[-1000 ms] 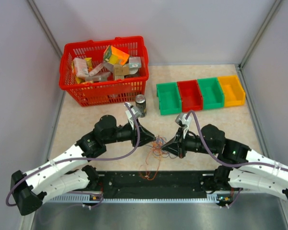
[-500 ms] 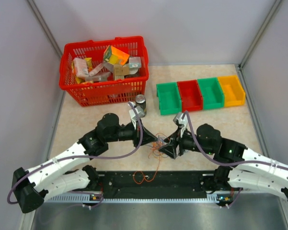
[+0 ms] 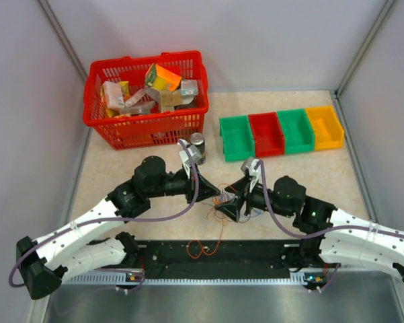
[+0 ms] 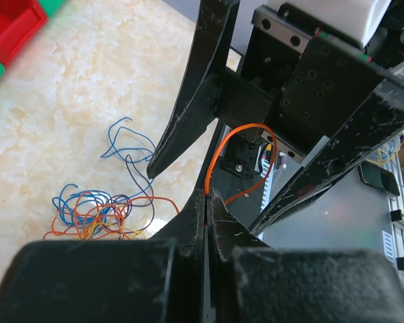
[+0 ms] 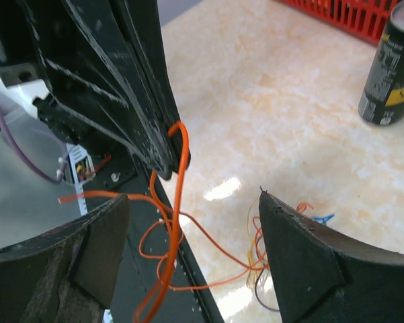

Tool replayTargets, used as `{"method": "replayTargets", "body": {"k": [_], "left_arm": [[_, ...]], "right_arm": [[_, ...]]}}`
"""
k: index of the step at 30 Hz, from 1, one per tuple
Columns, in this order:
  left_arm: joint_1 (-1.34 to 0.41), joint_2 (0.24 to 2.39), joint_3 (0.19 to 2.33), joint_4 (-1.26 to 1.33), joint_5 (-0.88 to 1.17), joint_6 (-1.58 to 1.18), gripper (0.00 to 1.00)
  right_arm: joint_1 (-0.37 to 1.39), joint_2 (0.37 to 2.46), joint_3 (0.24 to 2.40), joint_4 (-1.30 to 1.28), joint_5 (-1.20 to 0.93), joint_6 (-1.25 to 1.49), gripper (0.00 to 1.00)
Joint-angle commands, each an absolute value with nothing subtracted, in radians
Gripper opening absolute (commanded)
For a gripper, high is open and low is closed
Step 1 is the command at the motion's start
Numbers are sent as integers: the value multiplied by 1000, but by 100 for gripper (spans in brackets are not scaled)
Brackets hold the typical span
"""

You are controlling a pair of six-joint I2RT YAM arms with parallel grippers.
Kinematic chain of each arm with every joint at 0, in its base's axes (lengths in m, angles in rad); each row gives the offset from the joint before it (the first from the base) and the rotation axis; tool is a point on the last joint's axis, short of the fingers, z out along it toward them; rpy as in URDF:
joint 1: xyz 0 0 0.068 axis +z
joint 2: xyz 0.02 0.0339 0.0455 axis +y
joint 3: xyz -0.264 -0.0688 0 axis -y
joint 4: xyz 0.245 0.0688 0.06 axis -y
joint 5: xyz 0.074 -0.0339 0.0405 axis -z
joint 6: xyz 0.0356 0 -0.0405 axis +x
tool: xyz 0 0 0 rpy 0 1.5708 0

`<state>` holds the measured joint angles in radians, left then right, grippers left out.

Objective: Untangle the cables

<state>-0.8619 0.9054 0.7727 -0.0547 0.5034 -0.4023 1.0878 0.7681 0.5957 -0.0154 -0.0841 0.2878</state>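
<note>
The cables (image 4: pixel 94 214) lie as a loose tangle of orange, blue and purple wires on the marble tabletop, between the two grippers (image 3: pixel 236 196). My left gripper (image 4: pixel 208 196) is shut on an orange cable (image 4: pixel 238 131) that loops up from its tips. In the right wrist view, that orange cable (image 5: pixel 177 202) hangs from the left gripper's fingers (image 5: pixel 151 128) down between my right gripper's jaws. My right gripper (image 5: pixel 193 195) stands open around it without touching it. From above, the left gripper (image 3: pixel 212 197) and right gripper (image 3: pixel 226 210) nearly meet. An orange loop (image 3: pixel 203 249) trails onto the black base strip.
A red basket (image 3: pixel 148 128) full of boxes stands at the back left, with a dark can (image 3: pixel 197 147) in front of it. A row of green, red, green and yellow bins (image 3: pixel 281 132) sits at the back right. The black base rail (image 3: pixel 255 254) runs along the near edge.
My left gripper has shut on the orange cable. My right gripper has opened and slid left toward the left gripper. The orange loop still trails onto the base strip.
</note>
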Motion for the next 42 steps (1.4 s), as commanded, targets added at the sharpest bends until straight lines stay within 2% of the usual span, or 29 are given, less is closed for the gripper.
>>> {"method": "replayTargets", "body": {"k": [1, 5, 14, 15, 17, 18, 19, 20, 21, 23, 28, 31, 36, 42], "left_arm": [[-861, 894, 816, -28, 500, -414, 0], [-861, 891, 824, -23, 506, -414, 0], [-861, 873, 838, -34, 479, -405, 0], [-861, 867, 839, -32, 471, -405, 0], [-862, 853, 841, -38, 447, -397, 4], [-861, 841, 842, -50, 407, -390, 9], [-861, 824, 847, -73, 353, -379, 18], [-861, 804, 847, -101, 272, -370, 35], [-861, 773, 847, -139, 205, -358, 65], [-861, 700, 816, -147, 67, -348, 87], [-861, 510, 686, -103, -152, -341, 90], [-861, 448, 631, -101, -204, -342, 90], [-861, 454, 601, -106, -183, -322, 90], [-861, 485, 569, -65, -135, -340, 91]], "right_arm": [[1078, 756, 591, 138, -61, 285, 74], [1078, 787, 592, 155, -89, 295, 58], [1080, 847, 584, 187, -152, 314, 33], [1080, 853, 584, 187, -150, 318, 26], [1080, 862, 587, 181, -126, 327, 3], [1078, 862, 594, 169, -91, 336, 0], [1080, 858, 600, 154, -57, 345, 0], [1080, 851, 610, 138, -19, 353, 0], [1080, 838, 626, 118, 21, 360, 0], [1077, 819, 675, 69, 101, 356, 0], [1002, 821, 895, -83, 182, 333, 0], [924, 856, 1064, -191, 236, 304, 0], [738, 949, 1389, -327, 204, 282, 0], [663, 1086, 1646, -341, 273, 171, 0]]}}
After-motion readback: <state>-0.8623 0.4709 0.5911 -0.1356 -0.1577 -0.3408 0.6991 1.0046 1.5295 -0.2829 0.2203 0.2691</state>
